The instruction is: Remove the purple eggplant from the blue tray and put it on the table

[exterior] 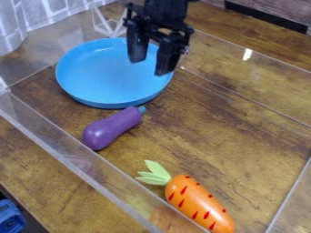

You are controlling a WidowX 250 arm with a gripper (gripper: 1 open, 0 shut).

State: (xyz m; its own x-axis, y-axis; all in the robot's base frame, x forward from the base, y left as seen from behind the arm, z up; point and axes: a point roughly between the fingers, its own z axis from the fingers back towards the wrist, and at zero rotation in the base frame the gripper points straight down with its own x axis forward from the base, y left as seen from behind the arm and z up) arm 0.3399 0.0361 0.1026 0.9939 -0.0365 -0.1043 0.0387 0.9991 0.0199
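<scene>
At the left I see the blue tray (91, 77) on the table (206, 118). Just below it in my view, the purple eggplant (113, 128) lies on the wood, outside the tray, stem cap toward the upper right. My end effector (152, 55) reaches down from the top — fingers spread wide, nothing between them — over the tray's right side. Farther right, near the bottom, lies the orange carrot (197, 204), green leaves toward the upper left.

No text, label, brand, number or sign can be read anywhere in this view
</scene>
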